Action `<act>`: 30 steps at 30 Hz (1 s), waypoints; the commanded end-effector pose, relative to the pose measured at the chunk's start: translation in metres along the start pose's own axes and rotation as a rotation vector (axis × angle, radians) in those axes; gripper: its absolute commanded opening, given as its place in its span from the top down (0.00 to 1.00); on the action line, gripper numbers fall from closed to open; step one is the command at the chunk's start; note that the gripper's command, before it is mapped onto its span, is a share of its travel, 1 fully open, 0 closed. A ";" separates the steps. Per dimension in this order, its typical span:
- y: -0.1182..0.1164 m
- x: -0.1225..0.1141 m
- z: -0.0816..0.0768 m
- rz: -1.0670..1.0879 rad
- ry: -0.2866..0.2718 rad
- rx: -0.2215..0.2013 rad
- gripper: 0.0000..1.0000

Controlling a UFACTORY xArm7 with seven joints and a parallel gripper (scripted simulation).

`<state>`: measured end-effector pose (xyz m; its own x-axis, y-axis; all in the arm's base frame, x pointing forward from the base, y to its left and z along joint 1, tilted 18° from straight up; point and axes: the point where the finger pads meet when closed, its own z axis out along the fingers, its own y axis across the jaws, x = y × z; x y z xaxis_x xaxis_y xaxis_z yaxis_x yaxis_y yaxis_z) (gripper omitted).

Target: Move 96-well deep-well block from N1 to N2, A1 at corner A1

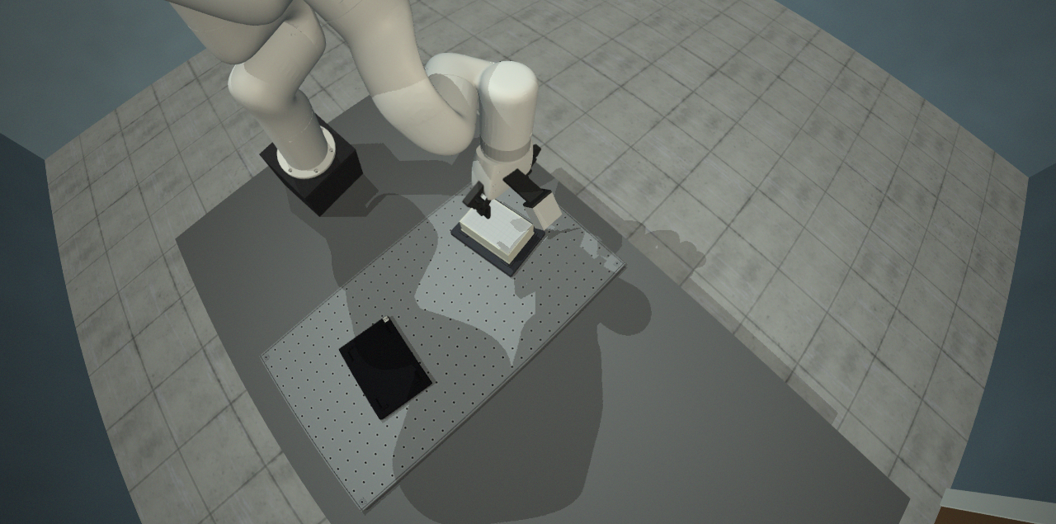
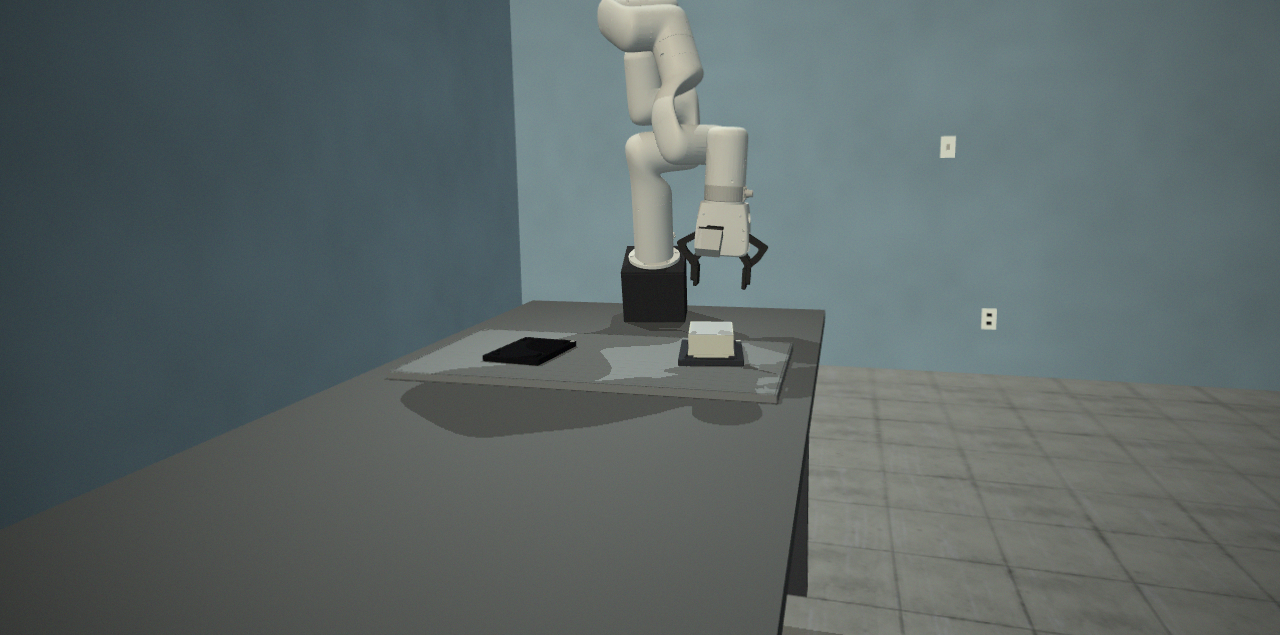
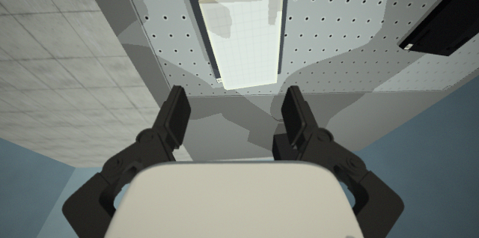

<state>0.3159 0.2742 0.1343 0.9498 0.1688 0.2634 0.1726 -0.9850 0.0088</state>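
Above nest N1, jaws spread empty, unlabelled deep-well block seated, markings illegible.

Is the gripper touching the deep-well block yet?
No: in the exterior view the open gripper hangs well above the deep-well block, with wall visible between them.

Lab bench: perforated breadboard, plate nests.

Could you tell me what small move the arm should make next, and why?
Probably lower the hand straight down over the block. The hand is open and empty, hanging above the block, which sits on its nest; the other nest holds nothing.
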 end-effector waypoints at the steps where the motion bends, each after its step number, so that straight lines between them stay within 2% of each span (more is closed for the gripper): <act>1: 0.003 0.002 0.007 -0.032 0.017 0.021 0.00; 6: 0.016 -0.003 0.028 -0.146 0.059 0.056 0.00; 24: 0.016 -0.003 0.028 -0.146 0.059 0.056 0.00; 30: 0.016 -0.002 0.038 -0.146 0.059 0.056 0.00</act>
<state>0.3240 0.2585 0.1019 0.8977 0.3064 0.3167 0.3234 -0.9462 -0.0012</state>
